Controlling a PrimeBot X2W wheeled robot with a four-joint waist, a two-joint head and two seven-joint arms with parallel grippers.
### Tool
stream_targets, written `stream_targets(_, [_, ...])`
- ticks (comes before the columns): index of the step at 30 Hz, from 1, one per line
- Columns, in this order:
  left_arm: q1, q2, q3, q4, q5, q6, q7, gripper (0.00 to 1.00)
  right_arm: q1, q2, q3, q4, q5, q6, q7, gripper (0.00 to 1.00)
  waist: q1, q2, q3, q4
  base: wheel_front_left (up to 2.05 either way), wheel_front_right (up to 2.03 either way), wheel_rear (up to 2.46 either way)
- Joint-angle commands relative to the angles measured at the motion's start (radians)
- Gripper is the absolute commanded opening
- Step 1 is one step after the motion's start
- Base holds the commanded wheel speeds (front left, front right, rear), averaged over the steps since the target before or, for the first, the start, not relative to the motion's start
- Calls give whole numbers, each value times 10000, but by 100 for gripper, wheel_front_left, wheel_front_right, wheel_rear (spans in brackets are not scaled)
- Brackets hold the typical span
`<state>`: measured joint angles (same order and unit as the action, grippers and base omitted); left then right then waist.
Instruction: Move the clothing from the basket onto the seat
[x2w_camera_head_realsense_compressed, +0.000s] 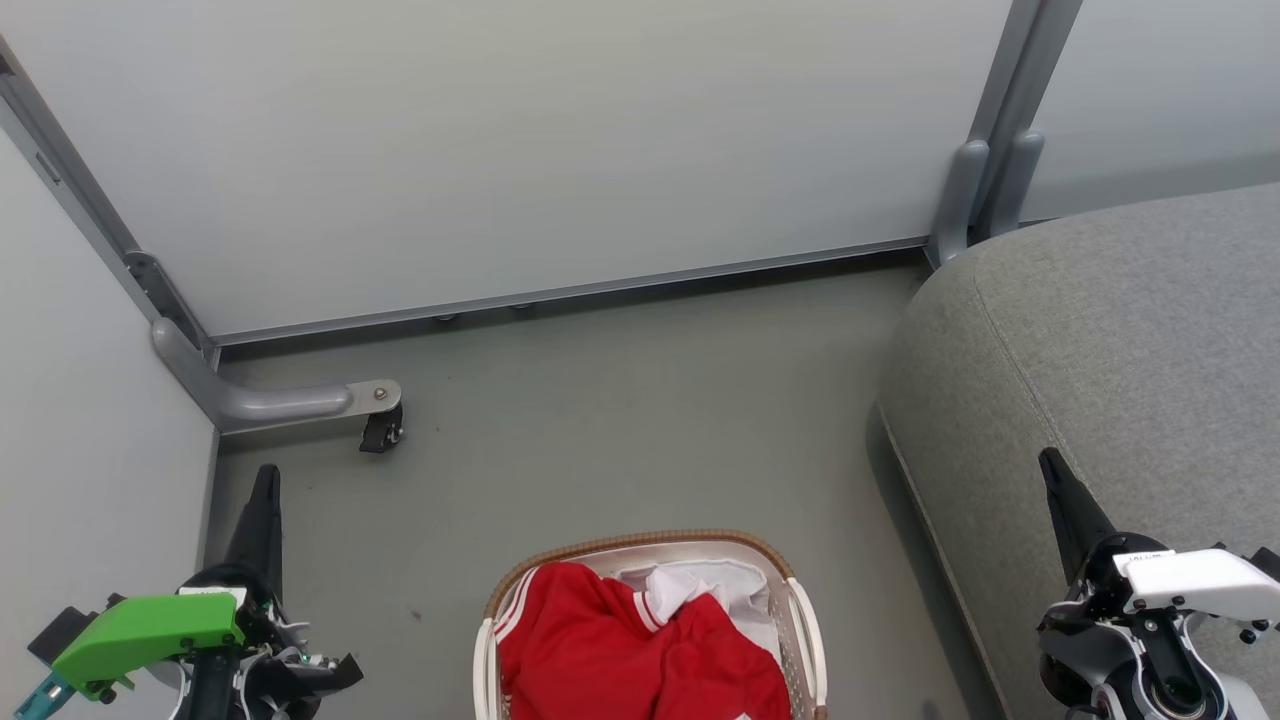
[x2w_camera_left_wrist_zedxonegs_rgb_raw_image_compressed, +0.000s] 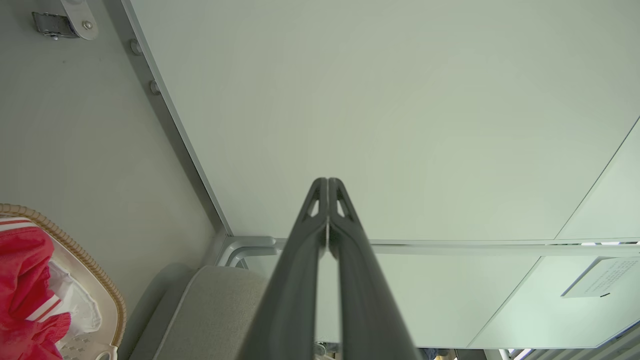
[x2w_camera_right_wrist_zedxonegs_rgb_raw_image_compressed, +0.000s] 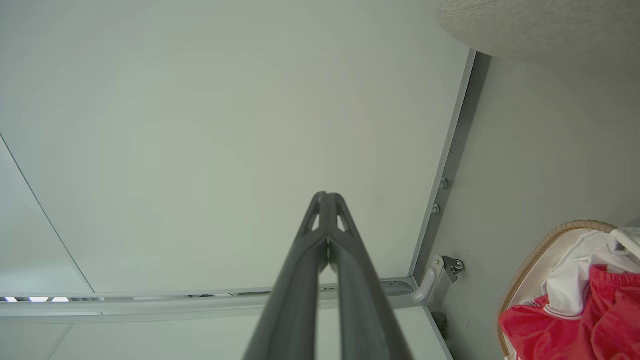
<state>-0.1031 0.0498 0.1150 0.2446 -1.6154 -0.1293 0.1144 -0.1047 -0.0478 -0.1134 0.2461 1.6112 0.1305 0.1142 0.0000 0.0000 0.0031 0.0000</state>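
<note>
Clothing (x2w_camera_head_realsense_compressed: 620, 650) lies heaped in the basket (x2w_camera_head_realsense_compressed: 806, 625), its red folds filling the near and left side, with white cloth (x2w_camera_head_realsense_compressed: 700, 585) bunched toward the far rim. The basket stands on the floor (x2w_camera_head_realsense_compressed: 620, 420) between the two arms. The seat (x2w_camera_head_realsense_compressed: 1100, 330) is on the robot's right, a strip of floor apart from the basket, and no garment lies on the part in view.

The left gripper (x2w_camera_head_realsense_compressed: 267, 478) hovers over the floor beside the basket's left edge, its fingers pressed together tip to tip with nothing between them. The right gripper (x2w_camera_head_realsense_compressed: 1048, 462), above the seat's front edge, is pinched together the same way and just as bare.

The step in hand looks like the first reach into the basket. To do it well, the fingers should part before they descend and come down on a raised red fold near the middle of the heap. They should stay off the woven rim and the white cloth, which may be lining. A deep pinch and a straight lift should clear the rim without dragging the light basket. The right arm, nearer the seat, seems the better choice.

Counted: one basket, one seat, two grippers and one red heap. White-striped edges show in two places, so there may be more than one garment; I cannot tell.
</note>
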Motion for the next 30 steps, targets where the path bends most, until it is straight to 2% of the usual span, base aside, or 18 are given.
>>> stream_targets(1, [-117, 14, 3, -13, 62, -45, 13, 0, -82, -57, -13, -38, 32, 3, 22, 0, 0, 0, 0, 0, 0, 0, 0])
stream_targets(30, [-117, 14, 3, -13, 63, -45, 13, 0, -82, -57, -13, -37, 32, 3, 22, 0, 0, 0, 0, 0, 0, 0, 0])
